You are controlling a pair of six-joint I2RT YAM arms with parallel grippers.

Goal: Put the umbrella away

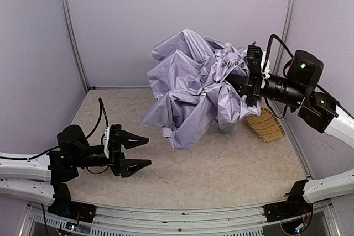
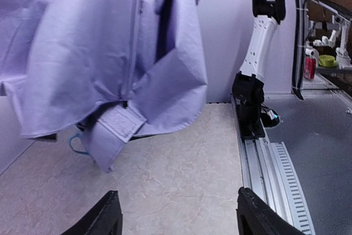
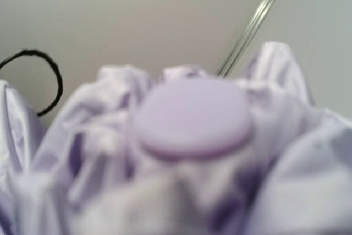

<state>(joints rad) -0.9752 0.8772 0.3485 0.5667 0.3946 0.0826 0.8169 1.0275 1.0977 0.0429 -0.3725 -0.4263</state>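
Where the left gripper [image 1: 148,151] sits at the lower left of the overhead view, its two black fingers stand well apart with nothing between them; in the left wrist view those fingers [image 2: 104,218] frame the bottom edge over the bare table [image 2: 181,163], clear of the cloth ahead.

At the upper right of the overhead view the right gripper [image 1: 249,78] is pushed sideways into the gathered crown of the umbrella [image 1: 191,89]; its jaws are drawn close on the bunched fabric; their tips are buried in it, so the exact point of grip cannot be made out.

Umbrella: pale lavender, loose and crumpled, filling the upper centre of the overhead view and hanging from the right gripper down towards the table; whether its lowest folds touch the surface cannot be determined.

Right wrist view: blurred; a round lavender cap [image 3: 192,114] at centre, ringed by gathered cloth.

Left wrist view: the canopy [image 2: 99,53] fills the upper left; a fabric strap tab [image 2: 113,133] hangs at its lower edge, above the table; a light blue loop [image 2: 74,141] shows just behind it, identity unclear.

Overhead view, right of centre: a pale cup [image 1: 225,129] stands partly hidden under the cloth; a tan woven mat [image 1: 266,125] lies just beside it, further right, against the wall.
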